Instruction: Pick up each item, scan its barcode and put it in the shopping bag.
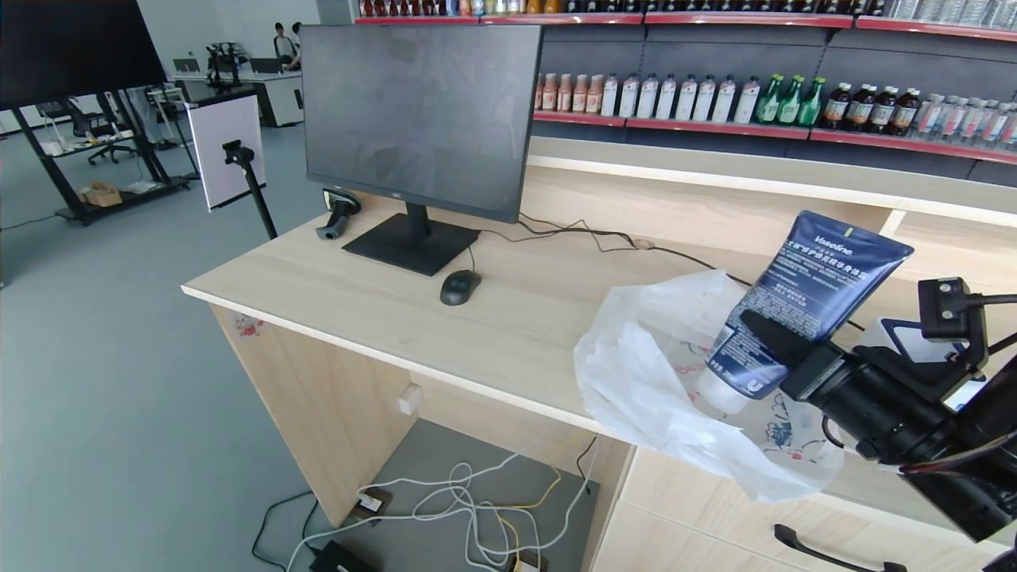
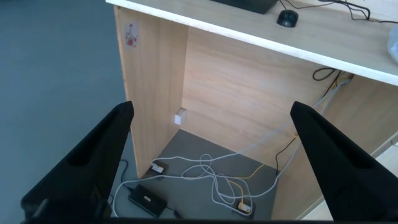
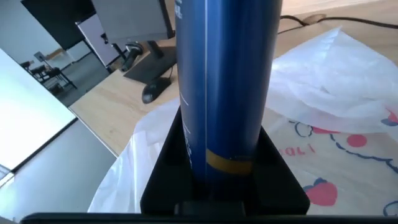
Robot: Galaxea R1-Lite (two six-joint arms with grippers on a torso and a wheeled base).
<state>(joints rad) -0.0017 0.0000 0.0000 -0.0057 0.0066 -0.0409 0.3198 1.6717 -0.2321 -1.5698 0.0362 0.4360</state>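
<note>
Nearest, low down in front of the desk (image 1: 357, 294), hangs the left gripper (image 2: 211, 162). Its jaws are wide apart and there is nothing between them. Past it, under the desk, white and yellow cables (image 2: 214, 180) lie on the floor.

At the near right is the right gripper (image 1: 775, 342). Its jaws are clamped on a blue tube (image 1: 810, 278), down near the cap end. The tube is tilted, with the white cap pointing down and the flat end pointing up and to the far right.

Just under the tube is the shopping bag (image 1: 651, 373). It is white and thin, with little red and blue drawings on it. It lies crumpled on the near right of the desk and hangs over the near edge. The cap is right at the bag, but I cannot tell if it touches.

Farther back, near the middle of the desk, is a black mouse (image 1: 459, 286). Behind it stands a dark monitor (image 1: 421, 119). The scanner (image 1: 338, 213) sits at the far left by the monitor, well apart from the tube. Far behind are shelves (image 1: 715, 127) full of bottles.

So the tube is picked up, but it is not in the bag yet. I think the drop into the bag is the step in hand. I cannot tell if the tube was scanned, or if anything is in the bag.
</note>
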